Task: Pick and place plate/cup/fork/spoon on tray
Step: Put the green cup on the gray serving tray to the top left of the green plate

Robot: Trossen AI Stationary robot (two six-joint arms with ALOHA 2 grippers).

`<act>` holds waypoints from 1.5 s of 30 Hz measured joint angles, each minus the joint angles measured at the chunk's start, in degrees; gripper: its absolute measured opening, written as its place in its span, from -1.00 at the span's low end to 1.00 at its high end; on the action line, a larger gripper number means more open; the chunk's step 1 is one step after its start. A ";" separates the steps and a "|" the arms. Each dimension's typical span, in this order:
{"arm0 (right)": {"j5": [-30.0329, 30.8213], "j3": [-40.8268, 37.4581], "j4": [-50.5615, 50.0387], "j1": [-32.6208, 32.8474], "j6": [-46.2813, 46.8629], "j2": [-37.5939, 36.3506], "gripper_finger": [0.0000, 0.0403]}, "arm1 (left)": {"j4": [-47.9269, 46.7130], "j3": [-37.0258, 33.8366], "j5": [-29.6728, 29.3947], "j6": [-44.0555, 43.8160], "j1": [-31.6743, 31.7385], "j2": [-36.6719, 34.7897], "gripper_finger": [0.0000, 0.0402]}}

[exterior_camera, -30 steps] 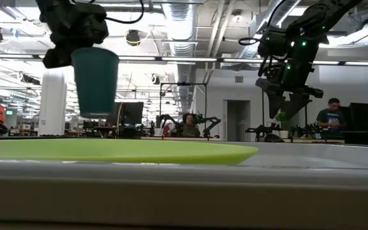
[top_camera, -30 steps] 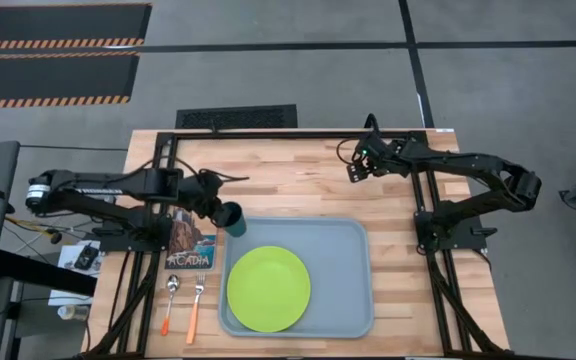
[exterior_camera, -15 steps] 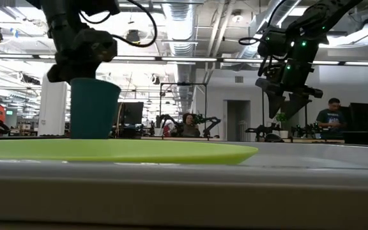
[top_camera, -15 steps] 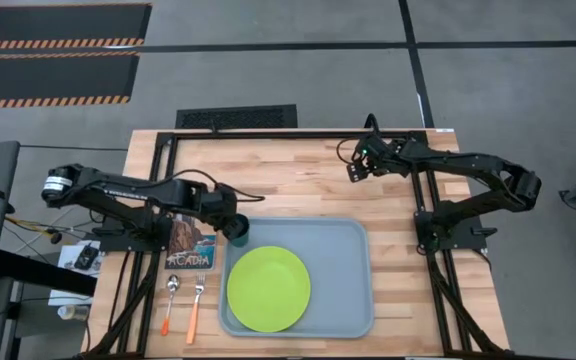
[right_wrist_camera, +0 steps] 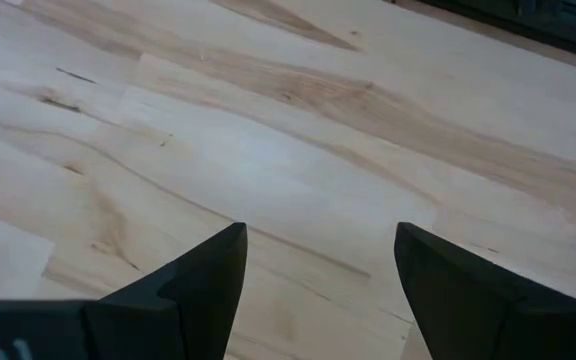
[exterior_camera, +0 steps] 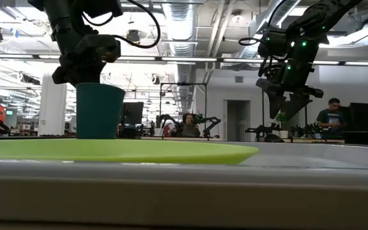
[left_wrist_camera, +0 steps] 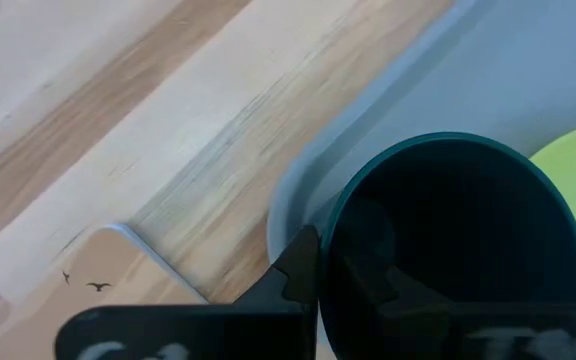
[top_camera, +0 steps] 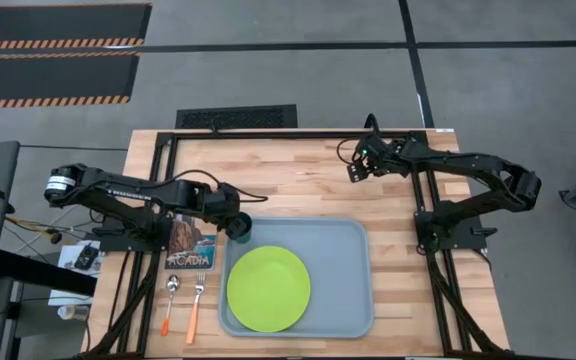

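The dark teal cup stands upright over the far left corner of the pale grey-blue tray, and my left gripper is shut on it. The lime-green plate lies flat in the tray's near left part. The orange-handled spoon and fork lie on the table left of the tray. My right gripper is open and empty above the table's far part. My left gripper pinches the cup's rim on the side toward the table's left, one finger outside the wall and one inside. The fingers come from above, slanting from the left. The cup is upright; the plate hides its bottom in the low view.
The ACADIA picture card lies on the table just left of the tray's far left corner, under my left arm. The tray's right half is bare. Bare wood lies under my right gripper.
My left gripper has gone down and a little toward the table's right and near edge, carrying the cup. The cup stays upright and has dropped from well above the plate's level to the tray's far left corner.
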 joint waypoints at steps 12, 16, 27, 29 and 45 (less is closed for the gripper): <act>0.01 0.00 0.00 0.00 -0.01 0.00 0.40 | 0.60 0.02 0.01 0.86 0.15 0.39 -1.00; 0.01 0.00 -0.01 0.00 -0.05 0.00 0.40 | 0.57 0.02 0.01 0.85 0.15 0.39 -1.00; 0.01 0.00 0.01 0.01 -0.16 0.00 0.40 | 0.22 -0.02 0.05 0.87 0.20 0.48 -0.91; 0.01 0.00 -0.01 -0.01 -0.16 0.00 0.40 | 0.26 -0.02 -0.02 0.88 0.20 0.48 -0.87; 0.01 0.00 0.01 -0.01 -0.45 -0.02 0.40 | 0.47 -0.02 -1.29 1.01 0.20 0.48 -0.38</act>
